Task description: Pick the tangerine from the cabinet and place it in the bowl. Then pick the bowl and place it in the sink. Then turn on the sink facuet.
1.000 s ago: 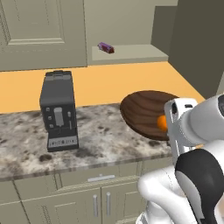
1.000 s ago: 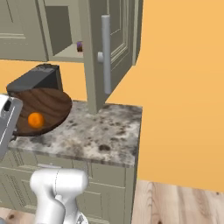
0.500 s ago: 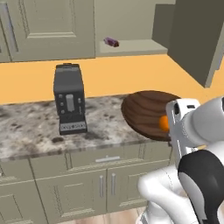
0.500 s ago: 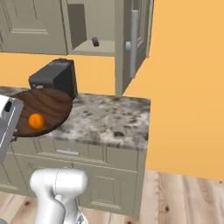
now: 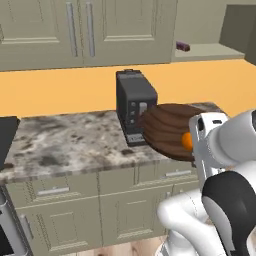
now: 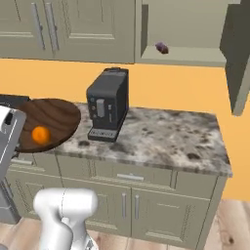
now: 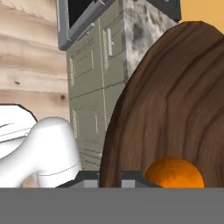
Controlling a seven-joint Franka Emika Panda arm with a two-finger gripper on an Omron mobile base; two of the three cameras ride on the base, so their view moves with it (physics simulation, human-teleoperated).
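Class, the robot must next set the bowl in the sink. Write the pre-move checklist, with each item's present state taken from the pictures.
1. Tangerine lies inside the bowl: ok.
2. Gripper shut on the bowl's rim: ok.
3. Bowl held clear of the counter edge: ok.
4. Bowl level enough that the fruit stays put: cannot tell.
5. Sink located and its path free: cannot tell.
6. Coffee machine apart from the bowl: ok.

I see the bowl (image 5: 167,131) held up in front of the worktop, the tangerine (image 5: 187,141) inside, just beside a dark coffee machine (image 5: 134,106).
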